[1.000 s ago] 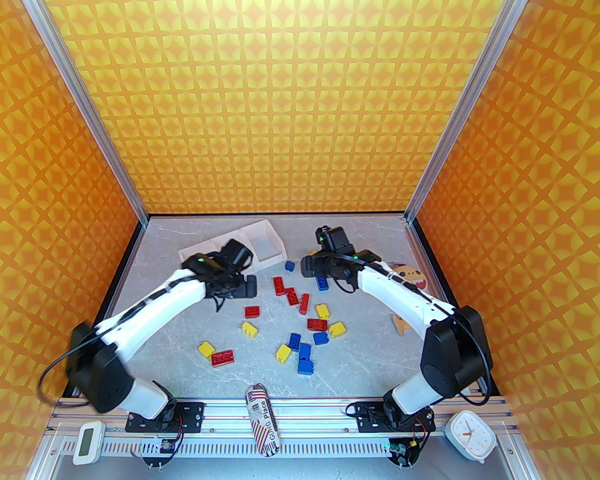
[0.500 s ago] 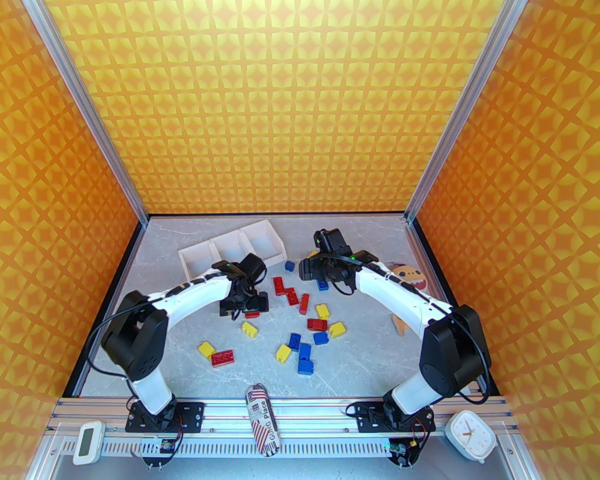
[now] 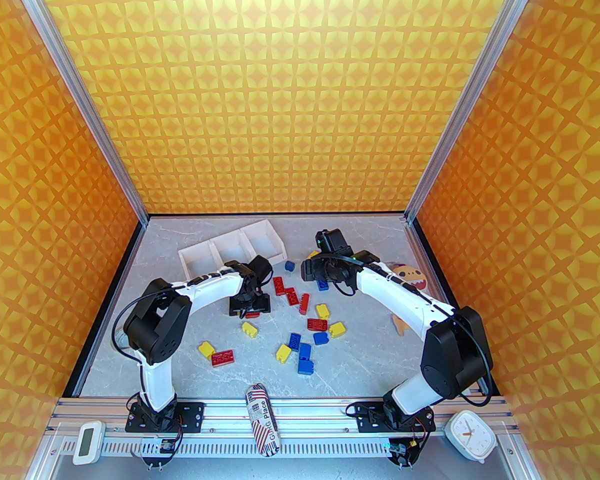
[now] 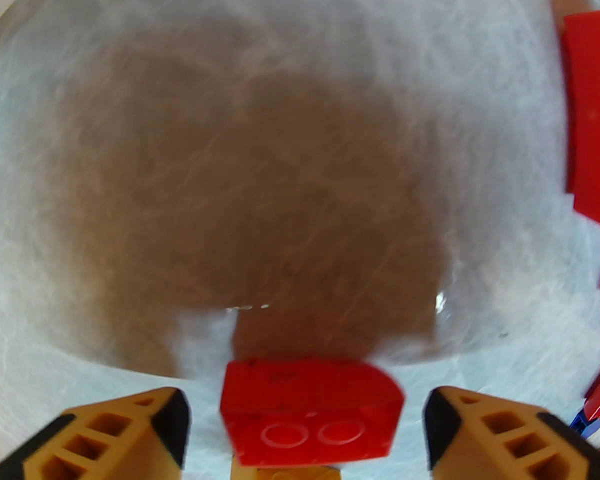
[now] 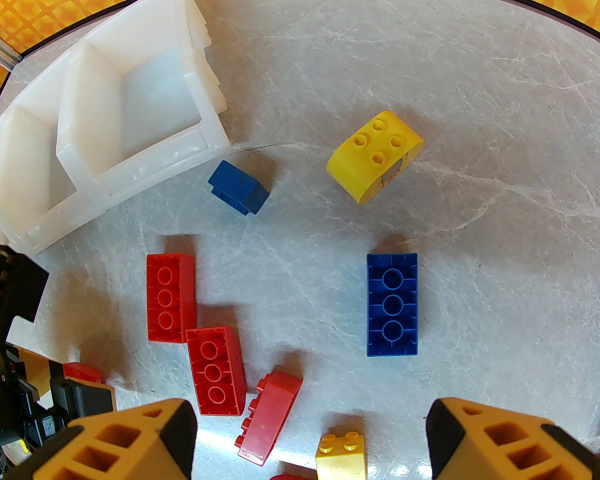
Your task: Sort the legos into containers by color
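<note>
The left gripper [image 4: 306, 420] has swung off the bins [image 3: 195, 248] and come down around a red brick [image 4: 310, 403] on the table [image 3: 360, 368], jaws narrowing but seemingly not yet touching it, so a pickup looks close; the right gripper [image 5: 310, 435] hovers open above a blue brick [image 5: 392, 304].

Table [image 3: 360, 378]: grey marbled top. Far left: white three-bin tray [image 3: 263, 242], set at an angle. Just beside its right end: small blue brick [image 3: 290, 266]. Centre: loose scatter of bricks in red, yellow and blue, some touching, most apart. Near-left of the scatter: yellow brick [image 3: 206, 349] and red brick [image 3: 222, 357], side by side. Right edge: orange plush monster [image 3: 409, 275], partly hidden.
</note>
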You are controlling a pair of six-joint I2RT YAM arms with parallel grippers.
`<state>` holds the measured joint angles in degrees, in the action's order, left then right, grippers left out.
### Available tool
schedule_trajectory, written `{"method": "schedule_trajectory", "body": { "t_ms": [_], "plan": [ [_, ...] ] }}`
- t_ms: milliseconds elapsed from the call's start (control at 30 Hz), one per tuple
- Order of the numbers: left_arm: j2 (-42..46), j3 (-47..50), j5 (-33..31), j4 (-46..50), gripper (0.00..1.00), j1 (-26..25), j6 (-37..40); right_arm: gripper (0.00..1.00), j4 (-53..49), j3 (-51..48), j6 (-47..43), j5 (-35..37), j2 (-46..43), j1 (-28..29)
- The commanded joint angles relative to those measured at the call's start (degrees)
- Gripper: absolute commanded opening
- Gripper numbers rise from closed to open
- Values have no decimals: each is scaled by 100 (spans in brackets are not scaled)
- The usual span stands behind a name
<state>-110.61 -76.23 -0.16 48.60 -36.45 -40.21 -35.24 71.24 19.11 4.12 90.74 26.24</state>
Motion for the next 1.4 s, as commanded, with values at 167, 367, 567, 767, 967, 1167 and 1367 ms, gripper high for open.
{"method": "schedule_trajectory", "body": {
  "t_ms": [167, 367, 567, 767, 967, 1167, 1367],
  "plan": [
    [-295, -273, 108, 184, 63, -36, 107, 80, -131, -99, 55, 168, -178, -4],
    [-266, -208, 103, 220, 55, -56, 122, 80, -123, -137, 49, 202, -179, -4],
    [-256, -364, 72, 330, 46, -56, 201, 80, -92, -124, 65, 208, -110, -3],
    [-226, -775, -79, 620, 43, -13, 402, 80, -95, -74, 52, 206, -79, -4],
    [-154, -1227, -283, 950, 42, 205, 695, 79, -103, -126, 49, 262, -157, -3],
    [-58, -1924, -748, 1391, 42, 892, 1388, 79, -171, -231, 5, 366, -275, -5],
    [-15, -2319, -862, 1412, 42, 1741, 1772, 80, -136, -516, 31, 471, -528, -5]
  ]
}}
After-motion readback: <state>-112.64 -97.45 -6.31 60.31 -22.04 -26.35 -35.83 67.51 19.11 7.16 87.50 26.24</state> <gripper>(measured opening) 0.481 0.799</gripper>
